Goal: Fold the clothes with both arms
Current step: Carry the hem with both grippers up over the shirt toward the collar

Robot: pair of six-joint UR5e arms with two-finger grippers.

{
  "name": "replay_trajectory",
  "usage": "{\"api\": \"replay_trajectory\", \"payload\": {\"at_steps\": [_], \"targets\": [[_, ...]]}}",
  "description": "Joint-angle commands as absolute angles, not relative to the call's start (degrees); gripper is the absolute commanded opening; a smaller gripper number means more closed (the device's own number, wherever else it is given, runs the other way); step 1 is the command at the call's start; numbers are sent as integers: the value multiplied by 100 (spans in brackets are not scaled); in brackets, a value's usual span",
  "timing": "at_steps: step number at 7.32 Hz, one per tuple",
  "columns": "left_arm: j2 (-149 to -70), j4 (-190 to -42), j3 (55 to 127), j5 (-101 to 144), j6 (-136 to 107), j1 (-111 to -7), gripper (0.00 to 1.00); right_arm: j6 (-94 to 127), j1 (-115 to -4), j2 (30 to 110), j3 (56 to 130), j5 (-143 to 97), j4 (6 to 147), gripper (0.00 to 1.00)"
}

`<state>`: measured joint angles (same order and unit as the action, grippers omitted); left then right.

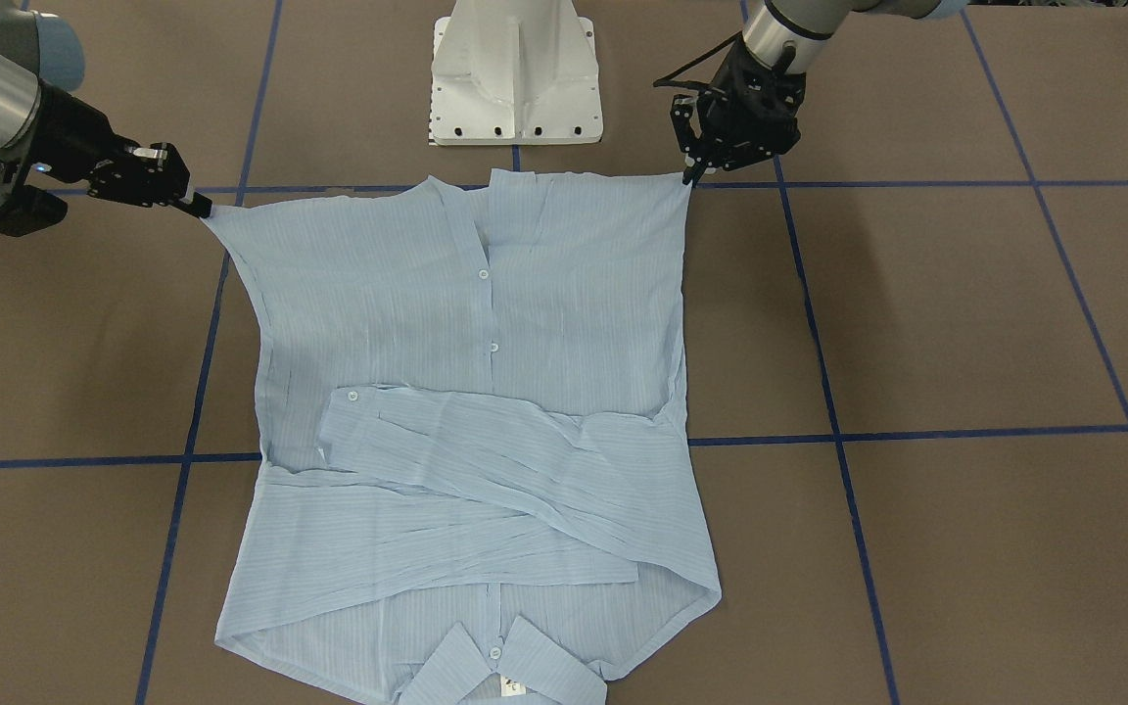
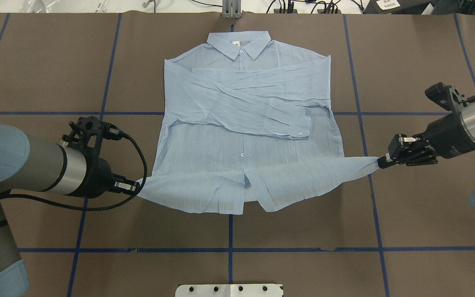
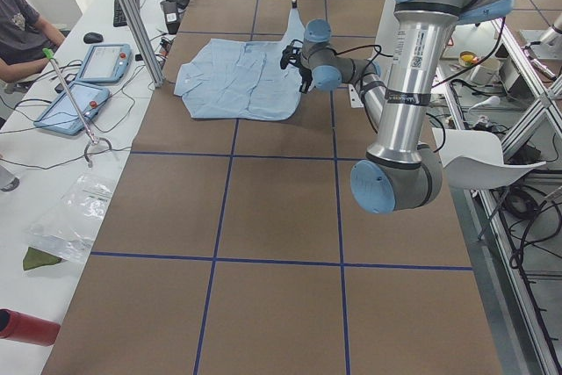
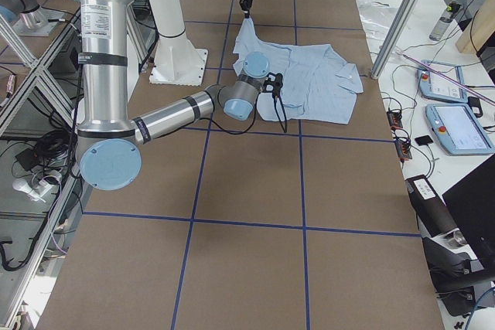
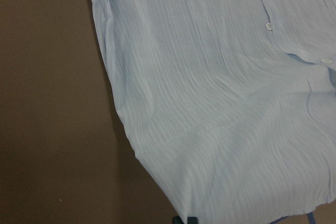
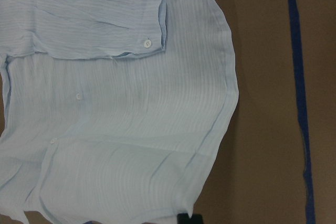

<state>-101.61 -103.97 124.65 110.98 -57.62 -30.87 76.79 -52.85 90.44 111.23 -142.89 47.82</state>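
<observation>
The pale blue striped shirt (image 2: pixel 245 136) lies face up on the brown table, collar (image 2: pixel 239 43) at the far side, both sleeves folded across the chest. My left gripper (image 2: pixel 136 185) is shut on the hem's left corner; in the front view it (image 1: pixel 689 176) is at the upper right. My right gripper (image 2: pixel 382 161) is shut on the hem's right corner and pulls it out sideways into a point; in the front view it (image 1: pixel 202 206) is at the left. The hem's corners are lifted well off the table. Both wrist views show shirt cloth (image 5: pixel 220 103) (image 6: pixel 121 129) running from the jaws.
The white pedestal base (image 1: pixel 515 73) stands just behind the hem. Blue tape lines (image 2: pixel 229 249) grid the table. Tablets (image 3: pixel 83 85) and cables lie on the side bench past the collar end, where a person sits.
</observation>
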Motion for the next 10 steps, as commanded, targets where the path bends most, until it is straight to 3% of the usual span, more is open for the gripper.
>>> {"api": "replay_trajectory", "payload": {"at_steps": [1,3,7,10], "targets": [[-10456,-10406,12289,11162,-5730,-3444,0,7716,-5597,8651,10839,-14282,4790,0],[-11167,-10467,11553,11162,-5730,-3786,0,7734,-5905,8150,10479,-14282,4816,0],[-11468,-11783,10085,11678,-5399,-4804,0,7682,-6266,6928,8942,-14273,4808,0],[-12276,-12189,8828,11953,-5423,-5150,0,7690,-6503,6067,7896,-14256,4816,0]]}}
